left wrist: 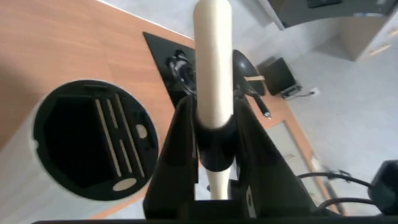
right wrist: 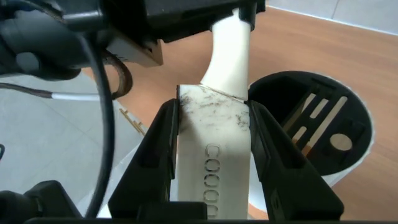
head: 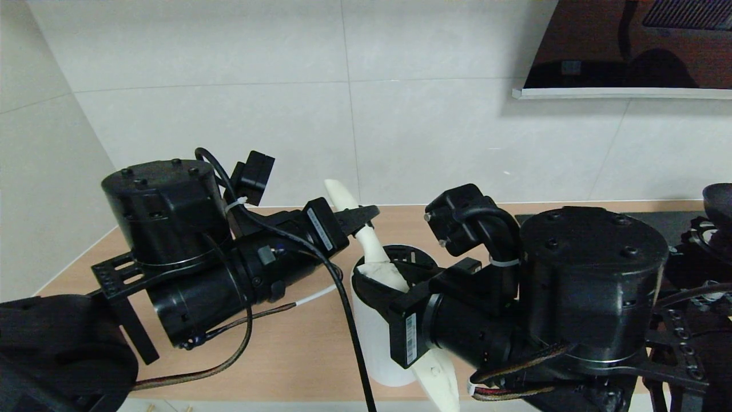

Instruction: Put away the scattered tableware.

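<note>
A cream knife hangs tilted over a white cylindrical utensil holder (head: 377,349) on the wooden counter. My left gripper (head: 363,220) is shut on its round handle (left wrist: 212,62). My right gripper (head: 377,280) is shut on the wide flat blade (right wrist: 214,149), just above the holder's black opening. In the right wrist view the left gripper (right wrist: 239,12) clamps the handle beyond my right gripper (right wrist: 213,109). The holder (left wrist: 36,134) has no utensils in its slotted insert (right wrist: 323,115). In the left wrist view my left gripper (left wrist: 214,127) grips the handle.
The wooden counter (head: 297,343) runs to a tiled wall. A black cooktop (head: 675,220) with a dark pan (head: 717,200) lies at the right, under a range hood (head: 623,51). Open counter lies left of the holder.
</note>
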You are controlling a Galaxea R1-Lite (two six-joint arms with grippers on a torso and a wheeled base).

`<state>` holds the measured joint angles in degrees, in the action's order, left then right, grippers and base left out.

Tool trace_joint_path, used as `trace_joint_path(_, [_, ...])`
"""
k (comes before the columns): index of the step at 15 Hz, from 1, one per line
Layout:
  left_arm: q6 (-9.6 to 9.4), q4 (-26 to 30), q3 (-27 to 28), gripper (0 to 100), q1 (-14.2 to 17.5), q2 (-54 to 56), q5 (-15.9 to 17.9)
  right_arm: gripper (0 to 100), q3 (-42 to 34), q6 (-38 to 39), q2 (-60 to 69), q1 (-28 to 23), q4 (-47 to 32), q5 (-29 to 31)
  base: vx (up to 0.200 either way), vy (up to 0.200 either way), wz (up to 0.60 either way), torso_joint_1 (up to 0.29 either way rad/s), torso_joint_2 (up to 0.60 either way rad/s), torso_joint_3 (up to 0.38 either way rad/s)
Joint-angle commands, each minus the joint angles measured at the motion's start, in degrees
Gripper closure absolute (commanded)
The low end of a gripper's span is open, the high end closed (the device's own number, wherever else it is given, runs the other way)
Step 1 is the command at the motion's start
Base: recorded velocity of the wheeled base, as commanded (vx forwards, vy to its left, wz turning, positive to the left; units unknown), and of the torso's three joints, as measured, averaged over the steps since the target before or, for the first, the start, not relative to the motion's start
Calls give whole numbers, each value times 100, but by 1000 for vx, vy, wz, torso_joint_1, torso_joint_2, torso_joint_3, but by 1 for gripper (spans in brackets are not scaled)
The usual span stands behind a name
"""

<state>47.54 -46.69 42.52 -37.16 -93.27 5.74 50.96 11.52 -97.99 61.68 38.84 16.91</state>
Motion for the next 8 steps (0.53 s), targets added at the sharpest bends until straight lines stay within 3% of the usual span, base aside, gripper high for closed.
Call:
trace_joint_path(1, [1,2,2,100,-2,19,-3,100,2,-1,25,1,1,-3,0,0,0,0,0,0])
trace_joint_path(8, [9,2,-16,100,-37,63,6,100,2,-1,34,-7,1,5,0,0,0,0,0,0])
